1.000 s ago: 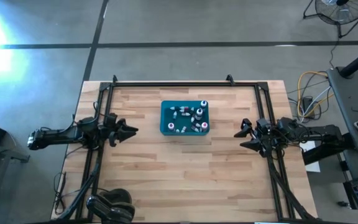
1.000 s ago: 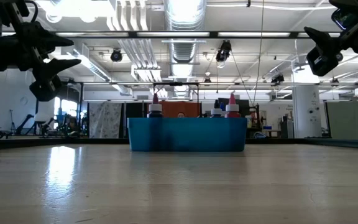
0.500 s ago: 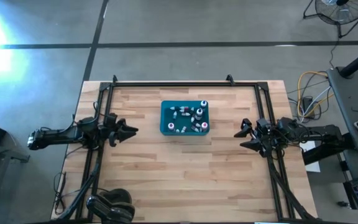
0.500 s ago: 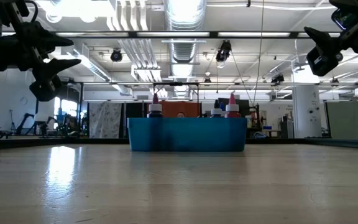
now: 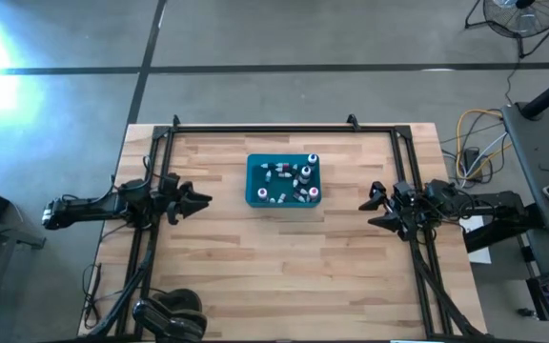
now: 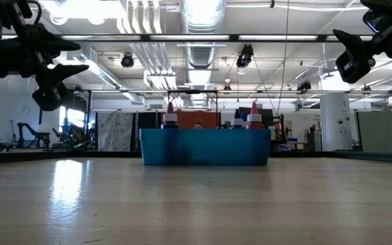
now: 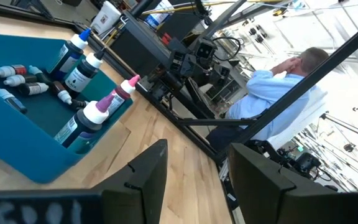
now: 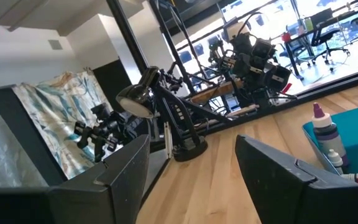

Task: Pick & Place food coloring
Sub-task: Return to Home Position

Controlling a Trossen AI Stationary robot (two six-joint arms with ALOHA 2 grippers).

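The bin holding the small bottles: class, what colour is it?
The bin is teal blue; the low view shows it best.

**Wooden table with one bin on it**

The table has a top of pale wooden planks. A teal bin stands directly on it. A black metal frame runs along three table edges, well apart from the bin.

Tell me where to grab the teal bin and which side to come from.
Pinch the bin by the rim of its left wall, coming down from above with the left gripper. That thin wall faces this gripper, and the bottles lie farther inside, probably leaving finger room.
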